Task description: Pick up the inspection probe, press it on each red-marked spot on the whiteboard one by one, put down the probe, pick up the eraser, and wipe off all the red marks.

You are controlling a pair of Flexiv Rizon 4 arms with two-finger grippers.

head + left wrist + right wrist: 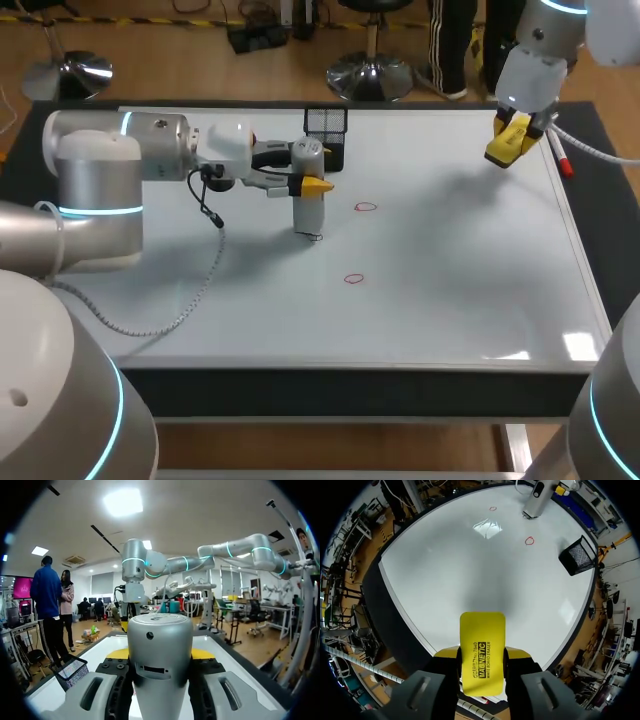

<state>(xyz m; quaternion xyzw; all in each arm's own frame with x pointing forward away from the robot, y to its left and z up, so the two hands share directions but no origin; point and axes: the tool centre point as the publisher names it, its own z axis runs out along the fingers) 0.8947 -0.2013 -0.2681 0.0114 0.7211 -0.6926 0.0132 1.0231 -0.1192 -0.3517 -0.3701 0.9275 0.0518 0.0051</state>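
First, on the near stretch of the glossy white whiteboard (450,300) you see the nearest red mark (353,278), a small hand-drawn oval outline. Past it, your left gripper (314,186) reaches in sideways from the left and clamps the inspection probe (309,212) between its yellow tips. The probe is a smooth grey cylinder with a rounded cap, and it stands upright. Its lower end is at the board or just above it; you cannot tell which. A third red mark shows at its foot. The farthest red mark (366,207), another thin oval, lies just beside the probe toward your right.

Behind the probe, near the far edge, stands a black wire mesh basket (326,124), square-sided and open-topped.

Farthest off, at the far right corner, your right gripper (481,656) hangs above the board with its fingers pressed on both long sides of the eraser (481,630), a flat yellow slab with rounded corners. A white marker pen (560,158) with a red cap lies at the board's right edge.
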